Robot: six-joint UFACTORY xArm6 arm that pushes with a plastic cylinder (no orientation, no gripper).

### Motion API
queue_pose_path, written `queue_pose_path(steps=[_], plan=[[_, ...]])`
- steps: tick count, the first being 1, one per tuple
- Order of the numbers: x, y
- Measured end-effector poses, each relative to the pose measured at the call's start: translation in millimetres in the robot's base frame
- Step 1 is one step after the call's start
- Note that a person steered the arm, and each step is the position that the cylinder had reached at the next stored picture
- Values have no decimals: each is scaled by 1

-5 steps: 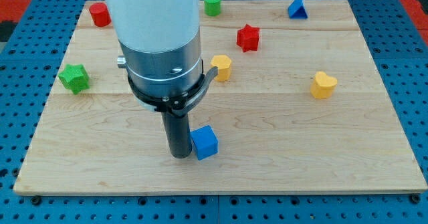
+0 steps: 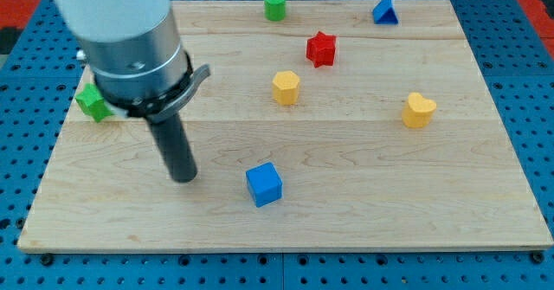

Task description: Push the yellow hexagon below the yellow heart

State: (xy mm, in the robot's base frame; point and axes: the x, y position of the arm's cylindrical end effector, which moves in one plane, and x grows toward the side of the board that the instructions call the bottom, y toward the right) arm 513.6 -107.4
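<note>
The surface (image 2: 363,195) is a pale wooden board with visible grain, lying on a blue perforated base. My tip (image 2: 183,177), the end of a smooth dark rod and the only end effector here, with nothing to spread or pinch, stands left of the blue cube (image 2: 264,184), apart from it. The yellow hexagon (image 2: 286,87) sits near the middle, well left of the yellow heart (image 2: 418,110). A red star (image 2: 321,48), green cylinder (image 2: 275,5), blue triangle (image 2: 385,10) and green star (image 2: 92,102) lie around.

yellow hexagon (image 2: 286,87), yellow heart (image 2: 418,110), blue cube (image 2: 264,184)
</note>
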Motion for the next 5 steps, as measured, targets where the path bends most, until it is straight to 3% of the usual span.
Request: queue_pose_path(steps=[1, 2, 4, 5], plan=[[-46, 52], [-46, 100], [-49, 68], [-77, 68]])
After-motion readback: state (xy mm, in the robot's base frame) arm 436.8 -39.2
